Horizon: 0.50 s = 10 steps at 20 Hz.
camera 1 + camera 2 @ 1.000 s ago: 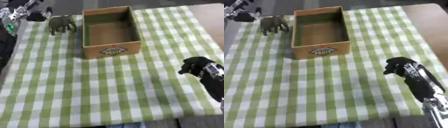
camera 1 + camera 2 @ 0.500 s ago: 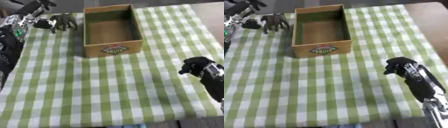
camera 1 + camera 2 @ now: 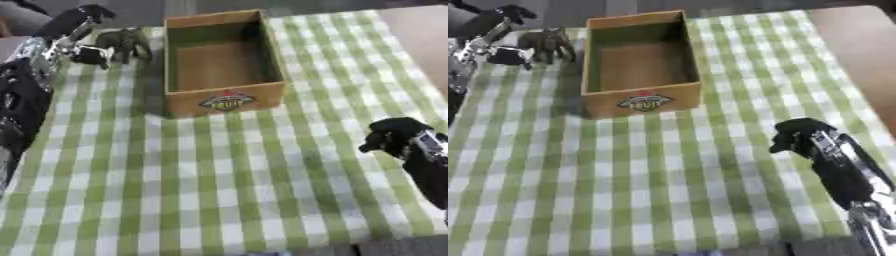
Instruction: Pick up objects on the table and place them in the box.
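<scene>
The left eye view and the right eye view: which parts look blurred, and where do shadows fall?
Left eye view: the left hand and the toy elephant are soft and smeared; the box casts a shadow on the cloth to its left. Right eye view: the right hand is blurred at its edges, with a faint shadow beside it; the box label reads FRUIT.

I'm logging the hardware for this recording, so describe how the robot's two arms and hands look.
Both arms are mostly black with silver metal parts. The left arm has a bulky black forearm, then shiny silver pieces near the wrist, ending in a black left hand with a whitish thumb tip. The right arm is black with a silver strip along it and a silver joint lower down; the right hand is all black.
</scene>
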Each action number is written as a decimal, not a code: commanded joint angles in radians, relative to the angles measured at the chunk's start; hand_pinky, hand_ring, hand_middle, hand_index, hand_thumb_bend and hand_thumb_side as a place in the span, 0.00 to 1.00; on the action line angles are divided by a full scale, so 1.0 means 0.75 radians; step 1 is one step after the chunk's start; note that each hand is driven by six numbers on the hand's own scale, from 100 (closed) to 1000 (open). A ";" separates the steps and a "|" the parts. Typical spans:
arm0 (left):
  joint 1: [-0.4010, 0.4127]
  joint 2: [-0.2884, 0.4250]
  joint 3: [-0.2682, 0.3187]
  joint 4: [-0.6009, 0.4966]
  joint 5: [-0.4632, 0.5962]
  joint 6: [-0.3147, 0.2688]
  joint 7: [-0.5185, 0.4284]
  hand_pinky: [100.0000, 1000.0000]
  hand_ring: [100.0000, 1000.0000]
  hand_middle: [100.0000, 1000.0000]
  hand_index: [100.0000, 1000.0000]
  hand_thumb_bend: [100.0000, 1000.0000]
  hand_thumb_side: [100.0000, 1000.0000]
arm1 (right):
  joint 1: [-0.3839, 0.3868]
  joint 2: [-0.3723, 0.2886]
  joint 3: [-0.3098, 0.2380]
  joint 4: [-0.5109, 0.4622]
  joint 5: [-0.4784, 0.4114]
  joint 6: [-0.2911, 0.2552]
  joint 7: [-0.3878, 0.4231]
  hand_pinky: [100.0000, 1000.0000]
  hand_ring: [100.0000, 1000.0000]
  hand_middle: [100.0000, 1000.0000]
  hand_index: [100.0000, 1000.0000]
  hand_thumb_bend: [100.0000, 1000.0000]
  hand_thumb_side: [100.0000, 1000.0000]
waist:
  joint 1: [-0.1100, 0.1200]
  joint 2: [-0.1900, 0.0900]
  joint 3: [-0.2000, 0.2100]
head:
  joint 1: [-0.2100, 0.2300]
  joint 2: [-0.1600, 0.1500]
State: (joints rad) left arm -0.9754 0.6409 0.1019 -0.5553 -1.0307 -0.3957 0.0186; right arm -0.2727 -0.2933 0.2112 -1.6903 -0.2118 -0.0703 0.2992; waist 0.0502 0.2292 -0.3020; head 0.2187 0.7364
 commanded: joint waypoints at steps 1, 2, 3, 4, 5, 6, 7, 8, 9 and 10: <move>-0.014 0.029 -0.006 -0.019 -0.013 0.007 0.027 0.73 0.84 0.90 0.92 0.02 0.13 | -0.016 -0.007 -0.001 -0.022 0.014 -0.007 0.006 0.63 0.52 0.50 0.67 0.00 0.81 | -0.006 -0.018 -0.001 | 0.004 -0.016; -0.011 0.029 -0.007 -0.016 -0.020 0.009 0.028 0.73 0.84 0.90 0.92 0.02 0.13 | -0.017 -0.007 0.000 -0.022 0.014 -0.008 0.006 0.63 0.52 0.50 0.67 0.00 0.81 | -0.006 -0.017 -0.001 | 0.004 -0.017; -0.008 0.029 -0.007 -0.013 -0.026 0.012 0.030 0.73 0.84 0.90 0.92 0.02 0.13 | -0.017 -0.006 0.000 -0.022 0.015 -0.008 0.006 0.63 0.52 0.50 0.67 0.00 0.81 | -0.007 -0.015 -0.001 | 0.005 -0.019; -0.004 0.029 -0.007 -0.011 -0.031 0.015 0.032 0.73 0.84 0.90 0.92 0.02 0.13 | -0.018 -0.006 0.000 -0.023 0.015 -0.008 0.007 0.63 0.52 0.50 0.67 0.00 0.81 | -0.007 -0.014 0.000 | 0.006 -0.021; 0.000 0.028 -0.007 -0.008 -0.036 0.017 0.034 0.74 0.85 0.91 0.93 0.02 0.13 | -0.018 -0.006 0.000 -0.023 0.016 -0.008 0.007 0.63 0.52 0.50 0.67 0.00 0.81 | -0.008 -0.012 0.001 | 0.009 -0.024; 0.005 0.027 -0.007 -0.005 -0.040 0.020 0.037 0.74 0.85 0.91 0.93 0.02 0.14 | -0.018 -0.005 0.000 -0.023 0.016 -0.008 0.006 0.63 0.52 0.50 0.67 0.00 0.81 | -0.008 -0.011 0.002 | 0.012 -0.026; 0.009 0.026 -0.006 -0.001 -0.044 0.025 0.039 0.74 0.85 0.92 0.93 0.02 0.14 | -0.018 -0.005 0.000 -0.023 0.017 -0.008 0.006 0.63 0.52 0.50 0.67 0.00 0.81 | -0.009 -0.009 0.004 | 0.015 -0.028; 0.013 0.024 -0.006 0.002 -0.048 0.028 0.042 0.74 0.85 0.92 0.93 0.02 0.14 | -0.019 -0.004 0.000 -0.023 0.018 -0.008 0.007 0.63 0.52 0.50 0.67 0.00 0.81 | -0.010 -0.007 0.005 | 0.017 -0.030; 0.017 0.023 -0.007 0.005 -0.052 0.031 0.045 0.74 0.85 0.92 0.94 0.02 0.14 | -0.019 -0.004 0.000 -0.022 0.019 -0.008 0.007 0.63 0.52 0.50 0.67 0.00 0.81 | -0.011 -0.005 0.007 | 0.020 -0.032; 0.021 0.021 -0.007 0.007 -0.056 0.033 0.049 0.74 0.85 0.92 0.94 0.03 0.14 | -0.018 -0.003 0.000 -0.022 0.020 -0.008 0.007 0.63 0.52 0.50 0.67 0.00 0.81 | -0.011 -0.004 0.009 | 0.022 -0.033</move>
State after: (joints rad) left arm -0.9459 0.6372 0.0968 -0.5420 -1.0662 -0.3740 0.0489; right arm -0.2734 -0.2917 0.2113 -1.6904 -0.2035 -0.0738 0.3026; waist 0.0455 0.2418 -0.2954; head 0.2303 0.7247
